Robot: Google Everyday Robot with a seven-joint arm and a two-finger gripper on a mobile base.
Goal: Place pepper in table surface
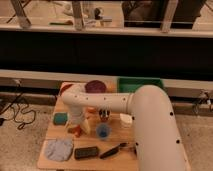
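The pepper point(75, 131) is a small orange-red lump low over the left middle of the light tan table surface point(116, 137). My gripper point(75, 126) points straight down right above it, at the end of the white arm that reaches in from the right. The pepper rests on the wood, and the gripper is open. A blue cup point(103, 131) stands just to the right of it.
A maroon bowl point(95, 87) sits at the back edge and a green bin point(140, 84) behind right. A green sponge point(60, 119) lies left, a grey cloth point(59, 148) front left, and a black block point(86, 152) and a dark tool point(114, 150) at the front. A small white object point(125, 120) lies right of the cup.
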